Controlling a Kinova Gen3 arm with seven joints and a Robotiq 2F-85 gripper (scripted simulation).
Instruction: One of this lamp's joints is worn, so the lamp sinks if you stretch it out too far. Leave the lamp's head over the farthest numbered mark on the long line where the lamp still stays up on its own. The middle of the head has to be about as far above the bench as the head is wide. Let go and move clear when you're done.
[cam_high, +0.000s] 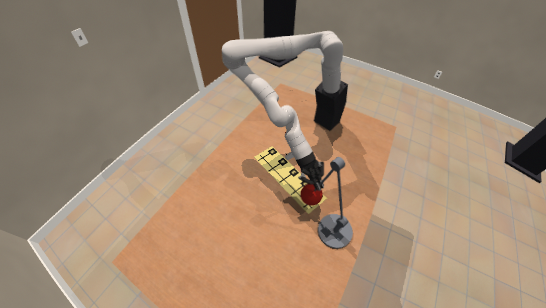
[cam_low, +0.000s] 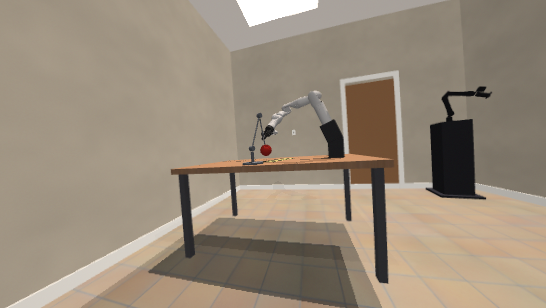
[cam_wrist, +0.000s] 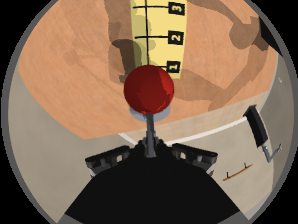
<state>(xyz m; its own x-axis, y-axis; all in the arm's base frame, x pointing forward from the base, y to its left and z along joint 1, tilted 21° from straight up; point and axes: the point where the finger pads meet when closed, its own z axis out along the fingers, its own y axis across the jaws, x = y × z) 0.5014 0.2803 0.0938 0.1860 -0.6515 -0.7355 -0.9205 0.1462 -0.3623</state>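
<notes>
The lamp has a grey round base (cam_high: 335, 231), a thin grey jointed arm (cam_high: 340, 192) and a red ball head (cam_high: 311, 195). The head hangs above the near end of the yellow numbered strip (cam_high: 287, 180). In the wrist view the head (cam_wrist: 149, 90) sits just before mark 1 (cam_wrist: 172, 67), with mark 2 (cam_wrist: 174, 38) beyond it. My gripper (cam_high: 311, 181) is right above the head. Its fingers (cam_wrist: 154, 148) stand only slightly apart on either side of the thin stem above the head. From the side, the head (cam_low: 265, 149) hangs a little above the bench.
The strip runs away from the lamp base toward the bench's left edge. The lamp base stands close to the bench's right edge. A black stand (cam_low: 452, 157) with another arm is on the floor, well away.
</notes>
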